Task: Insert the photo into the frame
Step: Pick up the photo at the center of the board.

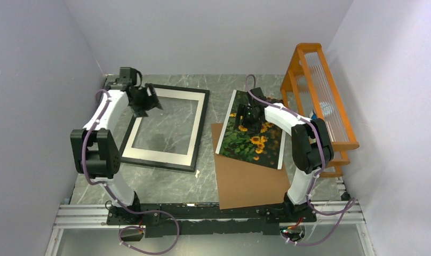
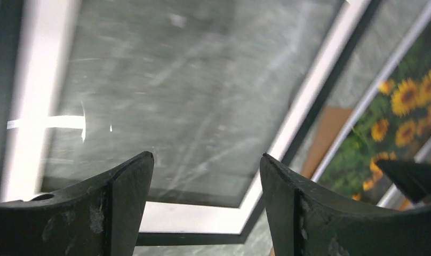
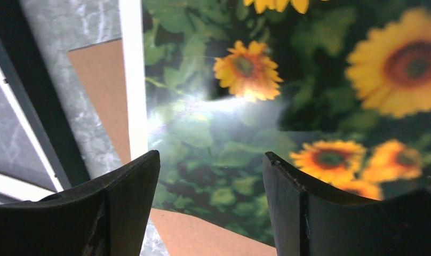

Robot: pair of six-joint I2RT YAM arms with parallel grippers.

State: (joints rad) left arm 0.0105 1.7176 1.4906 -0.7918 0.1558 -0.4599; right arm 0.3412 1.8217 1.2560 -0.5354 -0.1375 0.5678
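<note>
Black frame (image 1: 202, 130) flat near desk's (image 1: 165, 184) far-left corner; photo (image 1: 253, 141) right of centre atop brown board (image 1: 250, 184). Left fingers (image 2: 122, 202), right fingers (image 3: 128, 202) spread wide, empty. Pickup stage, seemingly: next calls for pinching photo's edge, carrying leftward

Bright, even light; glare on photo (image 3: 218, 106) and frame (image 2: 192, 90); wrist views soft.

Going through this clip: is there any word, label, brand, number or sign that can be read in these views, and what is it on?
None can be read in any view.
The photo shows only sunflowers and leaves.
The frame, the brown backing board and the orange rack show no lettering.
The left arm and right arm show no legible mark.
</note>
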